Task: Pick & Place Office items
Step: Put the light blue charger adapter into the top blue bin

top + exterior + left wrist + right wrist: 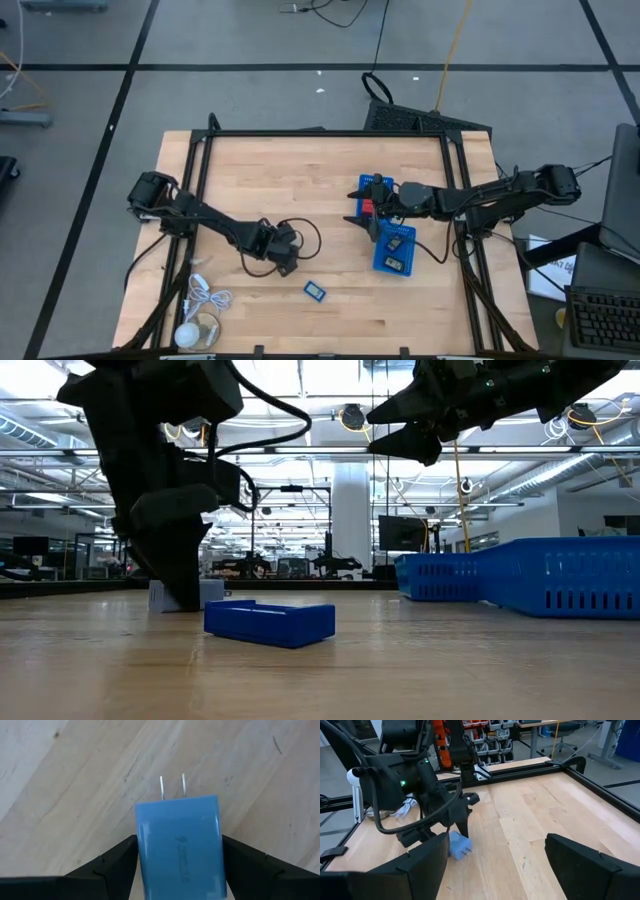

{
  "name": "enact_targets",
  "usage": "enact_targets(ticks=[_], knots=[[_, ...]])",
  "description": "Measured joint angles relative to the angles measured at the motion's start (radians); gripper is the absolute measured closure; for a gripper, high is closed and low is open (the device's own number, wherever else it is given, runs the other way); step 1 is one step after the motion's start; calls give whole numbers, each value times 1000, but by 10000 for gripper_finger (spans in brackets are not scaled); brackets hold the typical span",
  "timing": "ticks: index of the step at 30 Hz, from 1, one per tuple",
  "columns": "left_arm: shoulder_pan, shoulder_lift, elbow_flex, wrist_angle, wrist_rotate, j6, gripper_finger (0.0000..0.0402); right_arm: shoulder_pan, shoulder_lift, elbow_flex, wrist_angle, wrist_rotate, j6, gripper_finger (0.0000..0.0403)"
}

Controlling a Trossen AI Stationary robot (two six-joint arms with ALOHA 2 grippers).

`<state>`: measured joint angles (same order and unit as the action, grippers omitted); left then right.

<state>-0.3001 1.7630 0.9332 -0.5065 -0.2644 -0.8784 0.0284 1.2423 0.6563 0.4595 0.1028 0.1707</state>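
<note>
A pale blue charger block (179,845) with two metal prongs sits between the fingers of my left gripper (179,840), which is still part open at the table's near middle (287,255). The low view shows this block (212,592) down at the table top. A flat blue item (315,291) lies by itself on the wood just right of that gripper. My right gripper (362,210) hangs open above the blue trays (395,250), holding nothing. Red and black pieces lie in the trays. My left gripper is around the charger's two long sides (142,855), one finger (120,855) on each side, but does not grip it yet. The fingers come steeply from above. The prong end (172,787) points away from the wrist. The block's underside looks level with the table top (160,600).
A coiled white cable (205,298) and a round white object (195,335) lie at the near left corner. Two blue trays (560,575) stand at the right. A black frame (320,133) runs round the table. Bare wood spans the far left half.
</note>
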Motion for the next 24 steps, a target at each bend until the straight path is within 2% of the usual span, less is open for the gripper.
enact_targets(ticks=[4,8,12,17,24], knots=[[6,18,-1,5,9,57,139,0,0,0,0,0,3,89],[6,3,-4,15,5,129,192,0,0,0,0,0,25,89],[6,-29,-8,13,-36,239,192,0,1,0,1,1,47,89],[9,-85,-4,25,-230,412,192,0,81,-1,42,-1,156,89],[12,-106,71,97,-450,671,192,-30,313,2,272,-5,326,89]])
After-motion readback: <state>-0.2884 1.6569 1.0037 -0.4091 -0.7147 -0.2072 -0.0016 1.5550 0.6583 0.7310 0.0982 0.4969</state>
